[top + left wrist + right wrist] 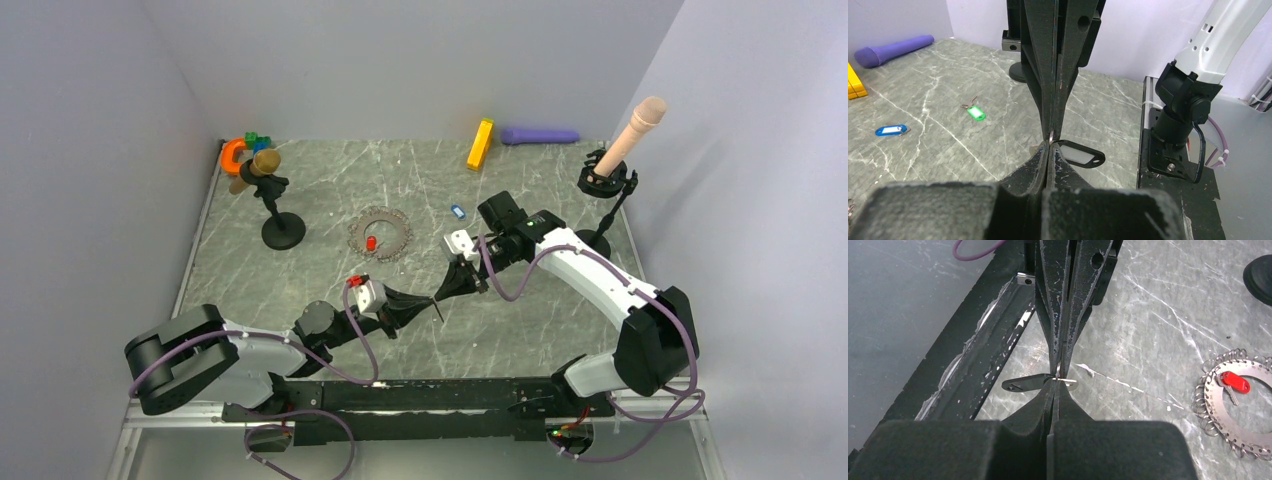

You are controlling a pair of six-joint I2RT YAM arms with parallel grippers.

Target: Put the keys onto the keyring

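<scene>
Black-rimmed key (1079,157) sits nearest the bases, pinched from opposite sides by the left gripper (1048,146) and right gripper (1056,384). Both sets of jaws are fully closed on it, probably to hand it over from the left gripper to the right. Farther out lies the keyring (381,233), with the red key (371,243) inside its loop.

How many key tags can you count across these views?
4: red tag lying on the keyring, blue tag and green tag loose on the table, black-rimmed tag at the meeting fingers. More may be hidden.
</scene>
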